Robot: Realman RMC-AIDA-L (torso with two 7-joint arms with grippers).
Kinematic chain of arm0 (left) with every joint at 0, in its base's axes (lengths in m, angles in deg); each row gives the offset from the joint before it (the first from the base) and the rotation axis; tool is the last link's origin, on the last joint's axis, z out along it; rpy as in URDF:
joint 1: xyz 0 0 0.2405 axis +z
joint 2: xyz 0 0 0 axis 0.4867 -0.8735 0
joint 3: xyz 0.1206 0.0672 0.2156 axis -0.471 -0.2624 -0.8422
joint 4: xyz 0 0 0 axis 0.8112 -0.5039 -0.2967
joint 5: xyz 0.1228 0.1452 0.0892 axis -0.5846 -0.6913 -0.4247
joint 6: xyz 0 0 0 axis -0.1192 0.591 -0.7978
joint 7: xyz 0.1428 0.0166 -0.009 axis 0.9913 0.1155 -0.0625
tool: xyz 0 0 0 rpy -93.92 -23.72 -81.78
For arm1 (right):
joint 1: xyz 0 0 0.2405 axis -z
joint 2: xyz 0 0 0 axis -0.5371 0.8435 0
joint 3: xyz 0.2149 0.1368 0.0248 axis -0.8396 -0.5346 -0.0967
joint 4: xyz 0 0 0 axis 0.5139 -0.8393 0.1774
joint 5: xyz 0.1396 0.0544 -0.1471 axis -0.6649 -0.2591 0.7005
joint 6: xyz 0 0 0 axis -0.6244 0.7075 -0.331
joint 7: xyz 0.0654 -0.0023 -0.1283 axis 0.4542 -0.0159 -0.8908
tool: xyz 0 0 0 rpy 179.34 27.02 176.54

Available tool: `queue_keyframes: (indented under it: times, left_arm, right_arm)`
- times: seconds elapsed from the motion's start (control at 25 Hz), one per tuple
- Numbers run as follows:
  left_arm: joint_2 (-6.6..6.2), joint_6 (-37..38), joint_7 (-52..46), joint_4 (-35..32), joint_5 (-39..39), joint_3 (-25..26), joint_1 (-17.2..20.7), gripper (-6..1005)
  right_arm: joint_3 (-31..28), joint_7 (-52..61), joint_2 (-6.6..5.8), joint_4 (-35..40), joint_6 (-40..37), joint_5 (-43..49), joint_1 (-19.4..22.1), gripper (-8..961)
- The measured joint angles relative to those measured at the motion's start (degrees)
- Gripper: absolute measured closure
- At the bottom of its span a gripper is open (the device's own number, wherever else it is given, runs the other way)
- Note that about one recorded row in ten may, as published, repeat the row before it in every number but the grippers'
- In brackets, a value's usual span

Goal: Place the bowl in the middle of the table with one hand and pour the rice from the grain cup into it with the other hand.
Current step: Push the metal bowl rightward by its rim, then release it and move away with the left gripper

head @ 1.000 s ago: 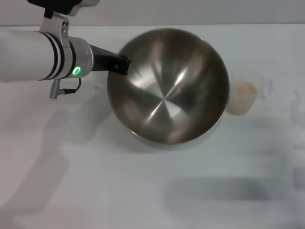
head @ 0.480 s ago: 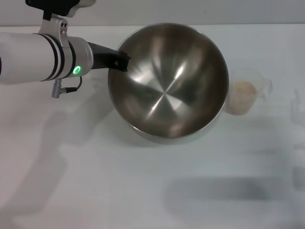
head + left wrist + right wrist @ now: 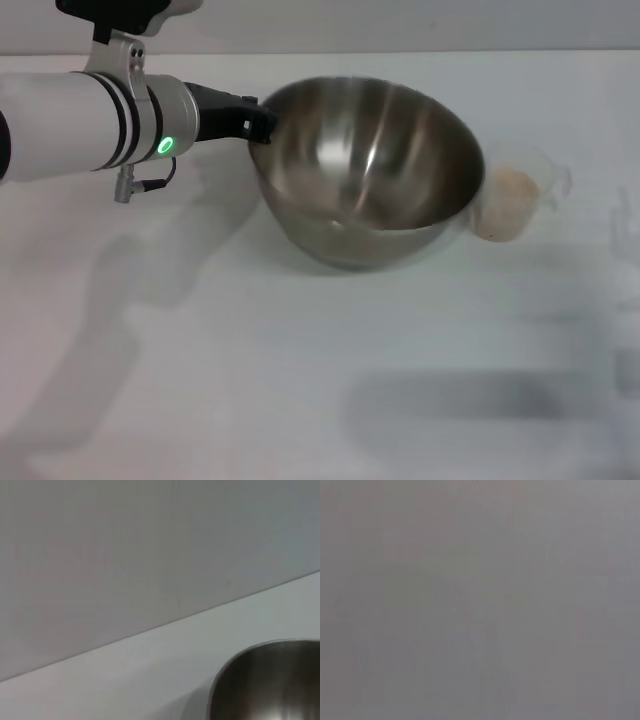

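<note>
Steel bowl (image 3: 368, 170), upper centre, is being let go at its left rim by the opening left gripper (image 3: 258, 123); cup (image 3: 515, 200) waits at right, right gripper unseen.

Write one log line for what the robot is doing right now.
left gripper: opening, letting go of big shiny steel bowl rim | bowl: empty | small clear plastic cup with rice: beside bowl, untouched | right gripper: out of view
</note>
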Motion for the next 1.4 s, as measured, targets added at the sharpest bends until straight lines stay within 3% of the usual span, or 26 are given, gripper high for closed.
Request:
queue_keyframes:
  times: [0.44, 0.96, 1.24, 1.4]
  left_arm:
    - [-0.08, 6.55, 0.08, 0.70, -0.36, -0.59, 2.83, 589]
    - [-0.14, 21.38, 0.08, -1.19, -0.45, -1.75, 7.86, 586]
    - [-0.20, 22.05, 0.09, -2.76, -0.55, -3.13, 7.90, 591]
    - [-0.10, 26.47, 2.05, -3.61, -0.50, -3.87, 8.23, 593]
  right_arm:
    - [0.00, 0.00, -0.09, 0.61, 0.23, 0.00, -0.34, 531]
    - [-0.13, 0.00, -0.09, 0.65, 0.40, -0.03, -1.06, 532]
    - [-0.14, 0.00, -0.09, 0.80, 0.40, -0.08, -1.66, 531]
    - [-0.05, 0.00, -0.04, 1.07, 0.42, -0.09, -1.83, 531]
